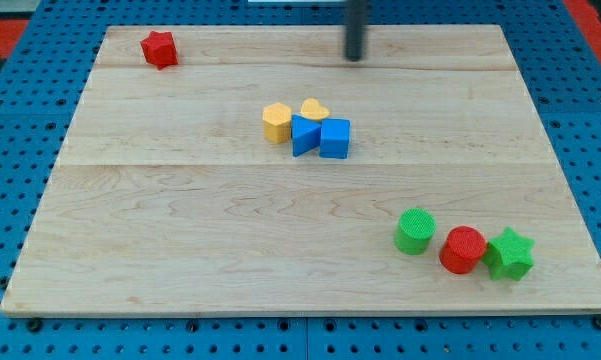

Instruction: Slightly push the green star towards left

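Observation:
The green star (510, 254) lies near the view's bottom right corner of the wooden board (180, 250). A red cylinder (463, 249) touches its left side, and a green cylinder (415, 231) stands just left of that. My tip (354, 57) is at the view's top, right of centre, far from the green star and up-left of it. The rod runs out of the view's top edge.
A cluster in the board's middle holds a yellow hexagon (276, 122), a yellow heart (314, 109), a blue triangle (303, 135) and a blue cube (335, 138). A red star (159, 48) sits at the top left corner. Blue pegboard (20, 120) surrounds the board.

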Action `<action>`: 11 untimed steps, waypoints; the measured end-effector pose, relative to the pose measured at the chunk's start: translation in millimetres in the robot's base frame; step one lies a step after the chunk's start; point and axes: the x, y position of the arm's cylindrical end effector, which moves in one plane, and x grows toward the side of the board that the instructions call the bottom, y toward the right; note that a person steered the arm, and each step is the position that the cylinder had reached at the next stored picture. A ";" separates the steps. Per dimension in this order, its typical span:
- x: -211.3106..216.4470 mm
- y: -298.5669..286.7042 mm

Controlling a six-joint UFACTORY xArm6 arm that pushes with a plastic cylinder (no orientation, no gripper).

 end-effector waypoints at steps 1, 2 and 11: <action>1.7 76.6; 37.3 127.2; 335.6 60.3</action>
